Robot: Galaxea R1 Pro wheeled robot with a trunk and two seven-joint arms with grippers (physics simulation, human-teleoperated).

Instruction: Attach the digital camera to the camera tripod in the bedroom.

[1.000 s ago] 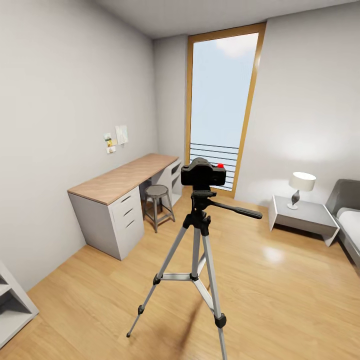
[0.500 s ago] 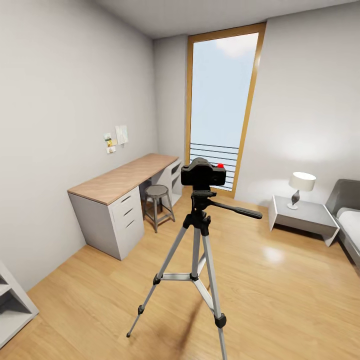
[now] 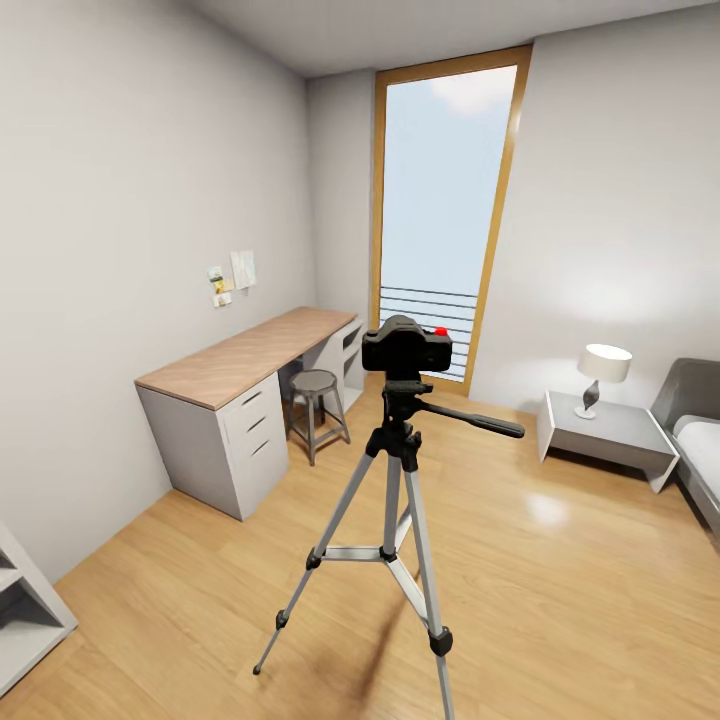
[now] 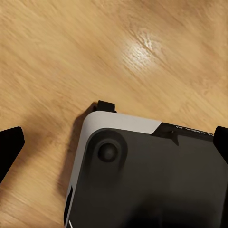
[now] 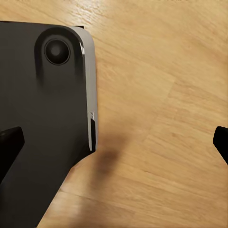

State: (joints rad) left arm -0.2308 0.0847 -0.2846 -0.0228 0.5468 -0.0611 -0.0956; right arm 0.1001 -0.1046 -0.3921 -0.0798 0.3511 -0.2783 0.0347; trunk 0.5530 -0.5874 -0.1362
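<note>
We see open wood floor [image 3: 560,590] all around the camera tripod [image 3: 395,520]; the desk [image 3: 250,385], stool [image 3: 316,408] and nightstand [image 3: 605,432] stand well apart from it.

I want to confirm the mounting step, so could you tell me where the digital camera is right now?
In the head view, the digital camera sits on top of the camera tripod, mid-room on the wood floor, in front of the tall window.

digital camera [image 3: 406,348] on camera tripod [image 3: 397,500] before me | desk [image 3: 250,360] left | nightstand [image 3: 604,432] right
</note>
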